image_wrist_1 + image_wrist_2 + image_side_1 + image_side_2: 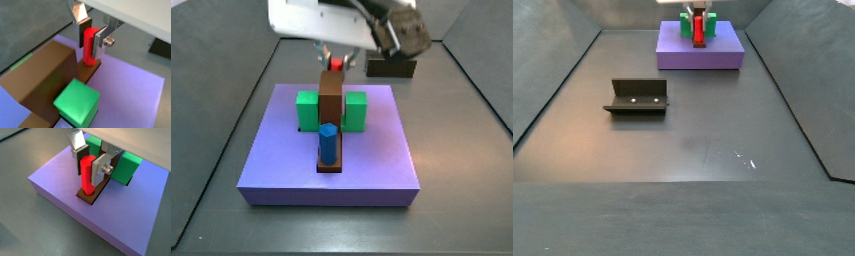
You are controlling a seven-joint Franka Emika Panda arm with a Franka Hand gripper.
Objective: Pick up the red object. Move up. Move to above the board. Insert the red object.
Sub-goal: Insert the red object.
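Note:
My gripper [90,51] is shut on the red object [89,57], a thin red peg standing upright between the pads. The peg's lower end sits in the end of the brown bar [47,75] on the purple-blue board [127,85]. Both wrist views show this, with the gripper [87,178], the peg [85,187] and the bar [91,197] on the board [60,183]. In a side view the gripper [335,52] hangs over the board's [331,172] far end with the peg's top [335,64] showing. In a side view the peg [698,30] stands on the distant board [700,57].
Two green blocks [307,110] [356,108] flank the brown bar [331,105]. A blue hexagonal peg [327,143] stands at the bar's near end. A small dark olive box [392,67] sits behind the board. The fixture [637,96] stands on the floor away from the board.

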